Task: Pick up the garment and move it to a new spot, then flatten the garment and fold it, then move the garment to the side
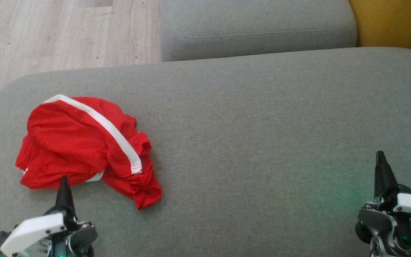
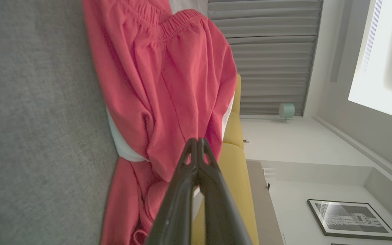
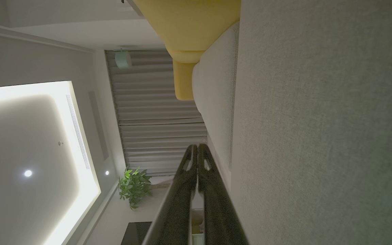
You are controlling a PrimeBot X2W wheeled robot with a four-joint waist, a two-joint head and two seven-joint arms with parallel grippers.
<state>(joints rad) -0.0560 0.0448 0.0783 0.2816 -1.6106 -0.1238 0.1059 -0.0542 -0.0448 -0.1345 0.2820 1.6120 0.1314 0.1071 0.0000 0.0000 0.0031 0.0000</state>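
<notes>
Head view: your garment (image 1: 84,142), red with a white stripe, lies crumpled on the left part of the grey seat (image 1: 262,125). Your left gripper (image 1: 64,181) sits at the garment's near edge with its fingers together and its tip over the hem; contact cannot be confirmed. Your right gripper (image 1: 380,155) stands well apart at lower right over bare seat, fingers together.

Left wrist view: your fingers (image 2: 185,170) are pressed together with no cloth between them. The garment is bunched just beyond the tip.

Right wrist view: your fingers (image 3: 213,190) meet, holding nothing, alongside bare seat fabric.
</notes>
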